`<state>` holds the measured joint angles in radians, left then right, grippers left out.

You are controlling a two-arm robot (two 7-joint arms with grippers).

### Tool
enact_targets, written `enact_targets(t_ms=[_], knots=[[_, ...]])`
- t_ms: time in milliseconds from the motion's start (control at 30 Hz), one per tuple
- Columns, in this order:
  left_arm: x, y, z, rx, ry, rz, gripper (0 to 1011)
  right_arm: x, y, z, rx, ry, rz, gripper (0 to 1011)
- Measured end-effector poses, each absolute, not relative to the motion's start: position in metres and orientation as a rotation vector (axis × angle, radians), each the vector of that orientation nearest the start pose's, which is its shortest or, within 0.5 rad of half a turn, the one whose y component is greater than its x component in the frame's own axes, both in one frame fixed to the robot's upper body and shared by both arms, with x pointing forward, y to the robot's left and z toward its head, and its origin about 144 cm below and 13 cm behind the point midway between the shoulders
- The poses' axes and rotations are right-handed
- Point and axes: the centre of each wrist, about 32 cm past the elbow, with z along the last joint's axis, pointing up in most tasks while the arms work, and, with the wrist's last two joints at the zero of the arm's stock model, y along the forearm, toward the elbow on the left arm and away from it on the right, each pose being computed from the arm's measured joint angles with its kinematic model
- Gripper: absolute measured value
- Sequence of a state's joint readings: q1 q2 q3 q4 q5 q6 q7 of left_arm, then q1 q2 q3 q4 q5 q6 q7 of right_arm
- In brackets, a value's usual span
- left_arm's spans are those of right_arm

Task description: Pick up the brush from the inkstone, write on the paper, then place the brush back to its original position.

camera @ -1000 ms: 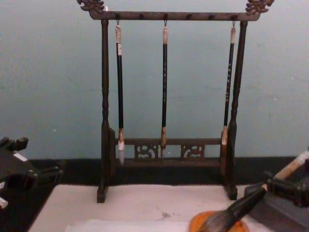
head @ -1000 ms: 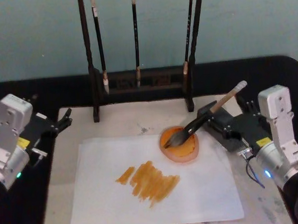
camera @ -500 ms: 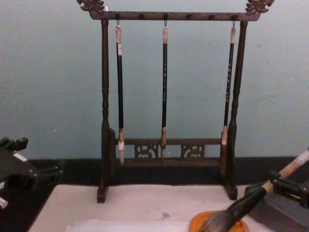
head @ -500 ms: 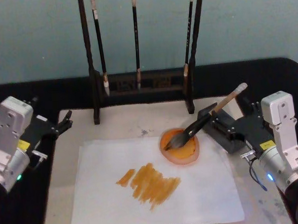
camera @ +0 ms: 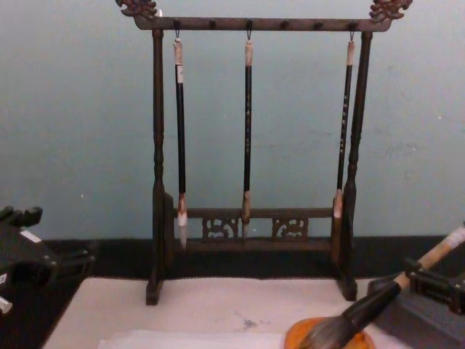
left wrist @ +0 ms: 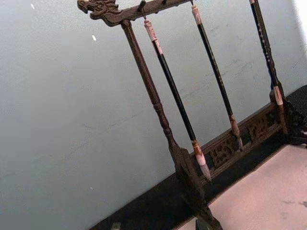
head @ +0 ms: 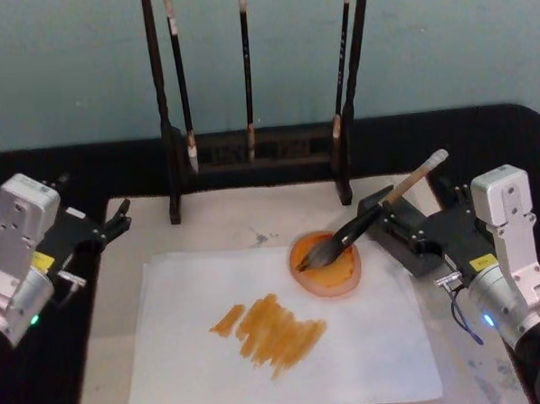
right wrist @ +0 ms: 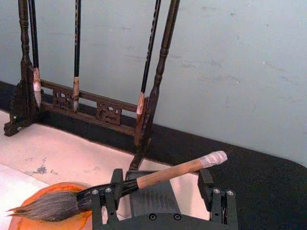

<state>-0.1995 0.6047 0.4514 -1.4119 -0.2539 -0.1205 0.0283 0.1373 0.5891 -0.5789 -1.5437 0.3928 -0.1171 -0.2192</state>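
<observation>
I see the brush (head: 366, 220) lying with its bristles in the orange inkstone (head: 326, 263) (handle propped on the dark block just beyond the fingers of my right gripper (head: 403, 226), which stands spread apart and grips nothing). My left gripper (head: 117, 219) idles at the worktop's left edge; it is open. The paper (head: 350, 343) bears orange strokes.

We see the brush (head: 372, 214) with a pale wooden handle, black ferrule, grey-black bristles and a white-wrapped top. It lies on an orange inkstone (head: 327, 263). The paper (head: 277, 333) is bright white with ochre-orange strokes (head: 270, 327). The stand (camera: 251, 153) is dark brown, its three thin brushes (camera: 247, 131) black-handled; the wall (camera: 80, 123) is teal.
</observation>
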Motion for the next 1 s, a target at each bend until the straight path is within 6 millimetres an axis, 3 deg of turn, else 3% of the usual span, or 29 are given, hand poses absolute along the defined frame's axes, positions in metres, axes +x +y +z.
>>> enact_targets(t_ms=[1000], knots=[[0.4886, 0.3097, 1.1398, 0.304, -0.285, 1.248, 1010, 0.4516, -0.2485, 1.1278, -0.178, -0.135, -1.287, 1000]])
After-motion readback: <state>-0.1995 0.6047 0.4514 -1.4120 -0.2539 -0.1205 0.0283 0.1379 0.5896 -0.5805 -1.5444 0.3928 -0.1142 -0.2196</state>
